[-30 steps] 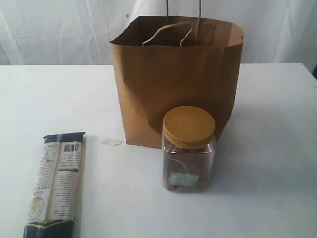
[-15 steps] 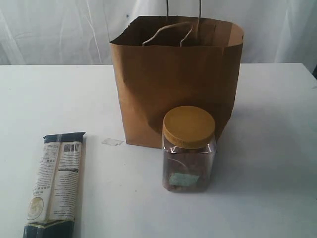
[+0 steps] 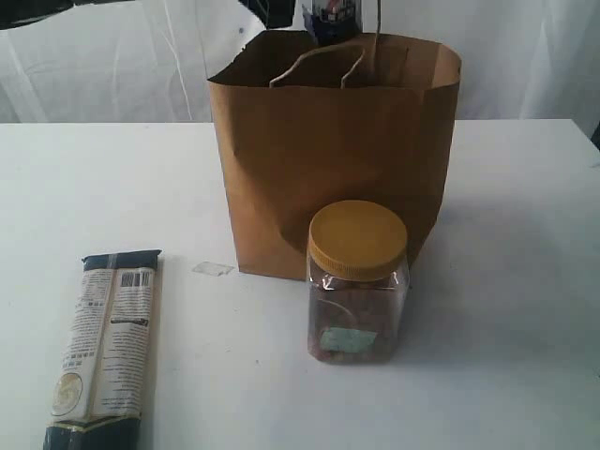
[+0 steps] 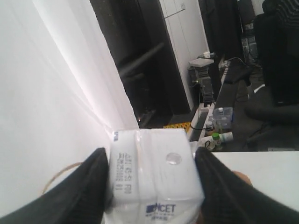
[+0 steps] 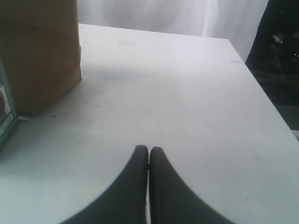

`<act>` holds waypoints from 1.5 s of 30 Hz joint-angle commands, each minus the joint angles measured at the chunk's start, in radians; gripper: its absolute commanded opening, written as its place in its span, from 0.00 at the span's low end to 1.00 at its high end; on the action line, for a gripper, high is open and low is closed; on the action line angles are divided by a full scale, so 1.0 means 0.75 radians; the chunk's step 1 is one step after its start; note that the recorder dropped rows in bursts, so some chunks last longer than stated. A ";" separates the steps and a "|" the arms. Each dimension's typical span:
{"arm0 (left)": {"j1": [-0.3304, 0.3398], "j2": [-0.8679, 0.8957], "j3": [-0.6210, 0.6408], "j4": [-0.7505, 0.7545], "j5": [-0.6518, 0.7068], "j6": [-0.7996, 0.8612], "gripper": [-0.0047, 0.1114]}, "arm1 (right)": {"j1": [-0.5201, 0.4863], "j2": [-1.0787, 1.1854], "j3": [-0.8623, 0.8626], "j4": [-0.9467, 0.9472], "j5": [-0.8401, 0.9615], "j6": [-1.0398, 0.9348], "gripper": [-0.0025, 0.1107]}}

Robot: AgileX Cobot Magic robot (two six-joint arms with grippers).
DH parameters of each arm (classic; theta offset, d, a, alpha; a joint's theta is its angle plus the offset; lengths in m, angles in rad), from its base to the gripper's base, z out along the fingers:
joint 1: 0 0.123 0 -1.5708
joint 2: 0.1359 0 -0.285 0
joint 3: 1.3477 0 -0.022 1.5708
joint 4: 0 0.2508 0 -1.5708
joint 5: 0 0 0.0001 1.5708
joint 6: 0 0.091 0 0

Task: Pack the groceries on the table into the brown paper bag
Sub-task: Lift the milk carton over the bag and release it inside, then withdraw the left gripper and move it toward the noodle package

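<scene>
The paper bag (image 3: 328, 159) stands open on the table (image 3: 525, 281), and its inside is hidden from view. Above its mouth, at 12 o'clock, the left gripper (image 4: 152, 186) clamps a small white carton (image 4: 152, 168) between its jaws. The clear jar (image 3: 356, 300), capped in yellow, holds brown pieces and stands just at the bag's 6 o'clock. The pasta packet (image 3: 103, 347) lies flat at 8 o'clock, with a small flat scrap of clear film between it and the bag. The right gripper (image 5: 148, 154) hangs over bare table, jaws pressed together and empty.

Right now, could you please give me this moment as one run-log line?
left pincer: shut on carton, above bag | right pincer: shut, empty | on table: jar, pasta packet
</scene>
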 commanded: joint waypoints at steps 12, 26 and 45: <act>-0.009 0.042 -0.024 0.576 0.011 -0.598 0.54 | -0.008 -0.009 0.002 0.003 -0.009 -0.001 0.02; -0.009 0.042 -0.024 0.634 0.022 -0.646 0.70 | -0.008 -0.009 0.002 0.003 -0.009 -0.001 0.02; -0.006 -0.292 -0.144 0.732 0.038 -0.652 0.27 | -0.008 -0.009 0.002 0.003 -0.009 -0.001 0.02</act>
